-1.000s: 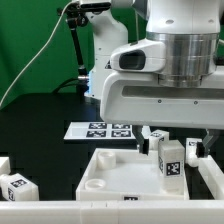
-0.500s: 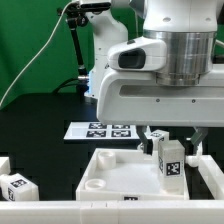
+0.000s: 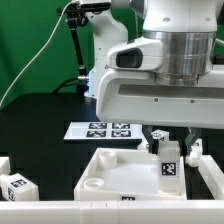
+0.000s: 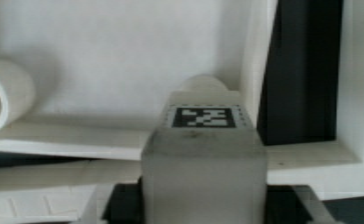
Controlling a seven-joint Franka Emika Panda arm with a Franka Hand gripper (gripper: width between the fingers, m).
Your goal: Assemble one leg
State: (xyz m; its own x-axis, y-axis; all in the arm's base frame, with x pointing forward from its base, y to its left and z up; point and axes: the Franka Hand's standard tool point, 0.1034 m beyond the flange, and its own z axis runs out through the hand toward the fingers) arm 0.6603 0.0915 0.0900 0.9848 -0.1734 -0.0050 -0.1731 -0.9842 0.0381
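The hand (image 3: 172,146) grips 1 chunky white square-tagged leg (image 3: 171,162) upright at the smooth white panel (image 3: 110,170).

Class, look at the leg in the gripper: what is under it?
Under the leg is the white panel, toward the exterior view's right. The leg hides its own foot, so contact with the panel cannot be seen.
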